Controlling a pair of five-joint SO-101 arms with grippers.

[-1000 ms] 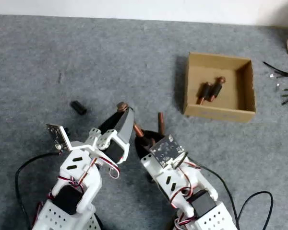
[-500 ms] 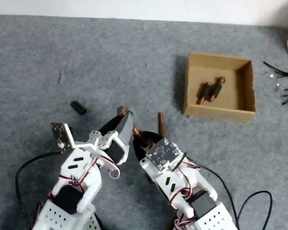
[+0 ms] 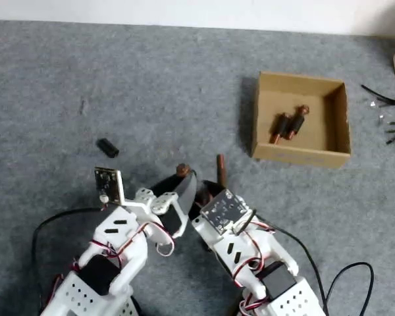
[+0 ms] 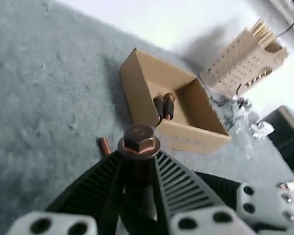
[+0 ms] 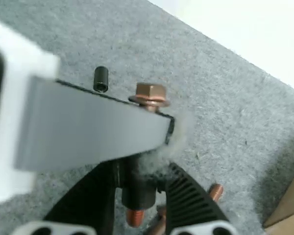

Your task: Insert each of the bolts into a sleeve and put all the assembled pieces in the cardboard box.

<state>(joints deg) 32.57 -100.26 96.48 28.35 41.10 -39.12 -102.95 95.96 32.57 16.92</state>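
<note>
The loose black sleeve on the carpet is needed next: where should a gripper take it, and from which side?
Probably across its middle, from straight above: the sleeve lies on its side, slanted, with bare carpet all around, so jaws can close across its round body rather than its ends.

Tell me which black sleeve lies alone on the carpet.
The empty sleeve far from the cardboard box; two others lie inside it, each on a bolt.

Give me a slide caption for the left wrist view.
Left gripper clamps a copper bolt by its shank; beyond it, the cardboard box holds two assembled pieces.
</note>
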